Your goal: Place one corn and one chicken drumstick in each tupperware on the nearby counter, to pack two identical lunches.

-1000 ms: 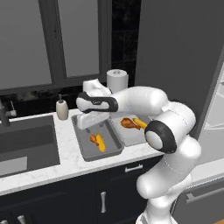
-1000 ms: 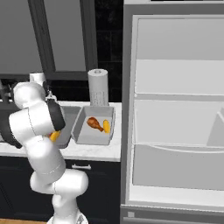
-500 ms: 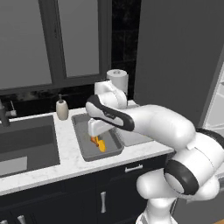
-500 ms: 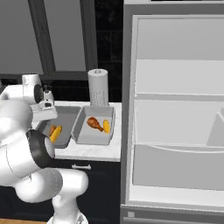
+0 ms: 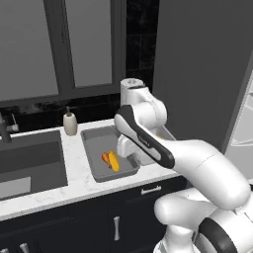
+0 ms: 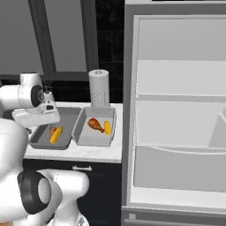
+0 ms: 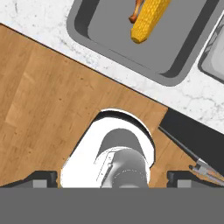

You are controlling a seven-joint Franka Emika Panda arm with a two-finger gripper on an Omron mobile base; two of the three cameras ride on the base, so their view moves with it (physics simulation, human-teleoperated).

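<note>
Two grey tupperware containers stand side by side on the white marbled counter (image 6: 88, 150). The left tupperware (image 6: 42, 140) holds a yellow corn (image 6: 56, 134) with a reddish-brown chicken drumstick (image 6: 53, 130) lying against it. The right tupperware (image 6: 84, 137) holds a drumstick (image 6: 93, 124) and a corn (image 6: 107, 127). My gripper (image 7: 112, 180) is open and empty. It hangs over the counter's front edge, just in front of the left tupperware (image 7: 109, 48), whose corn (image 7: 148, 19) lies beyond it. From the left base camera my hand (image 5: 124, 148) stands at that tupperware's (image 5: 94, 165) right side, and my arm hides most of the other one.
A paper towel roll (image 6: 99, 87) stands behind the right tupperware. A soap bottle (image 5: 70, 123) and a dark sink (image 5: 27, 163) lie to the left. The open fridge (image 6: 176, 110) fills the right side. Wooden floor (image 7: 39, 96) lies below the counter edge.
My arm has swung round and folded back toward the base, taking the hand from above the left tupperware's middle to its front edge. The jaws stayed open; the food has not moved.
</note>
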